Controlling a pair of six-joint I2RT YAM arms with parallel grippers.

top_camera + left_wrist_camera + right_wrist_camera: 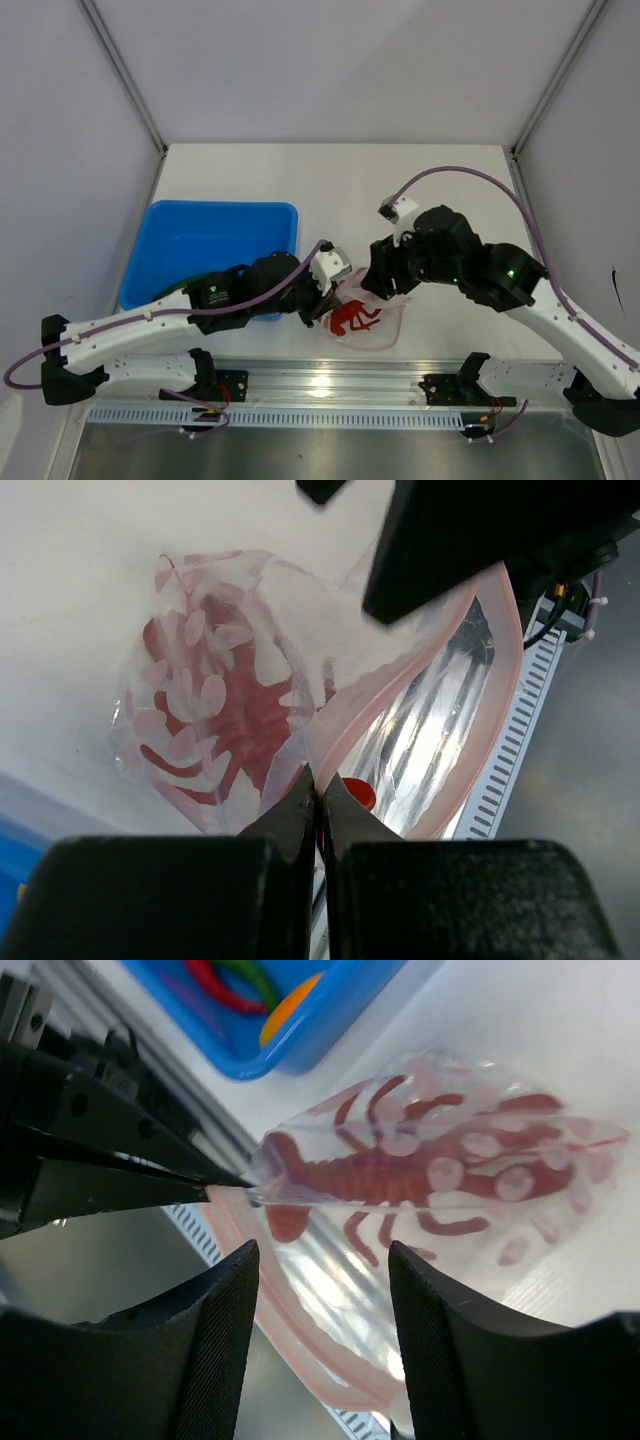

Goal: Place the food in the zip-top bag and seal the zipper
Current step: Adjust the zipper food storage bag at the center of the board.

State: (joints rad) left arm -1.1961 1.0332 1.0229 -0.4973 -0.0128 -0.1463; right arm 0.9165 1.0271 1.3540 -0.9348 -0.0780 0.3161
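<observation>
Left pincer [318, 792] is fully closed, nipping the zip-top bag [365, 322] by its rim at one end of the zipper [514, 670]. Right pincer [320, 1335] has its jaws well apart with nothing in them, and it sits over the bag's mouth; can't tell if either finger touches the film. The bag is held up above the bench [330, 180] at the near edge, between the two pincers and just right of the blue tray [220, 207]. Its mouth faces the near edge and overhangs the aluminium rail [330, 380], with the closed end pointing back over the bench. The zipper isn't sealed: the pink strip bows out in a wide loop, so the mouth gapes. The red lobster print gives the long axis. From the right wrist it runs straight away from the left pincer's tip, and the film is pulled to a point at the pinch. The food is in the tray, not in the bag: red chili [225, 985], a green piece [255, 972] and the orange fruit [288, 1008] are bunched in one corner. The tray is well clear of the right pincer.
</observation>
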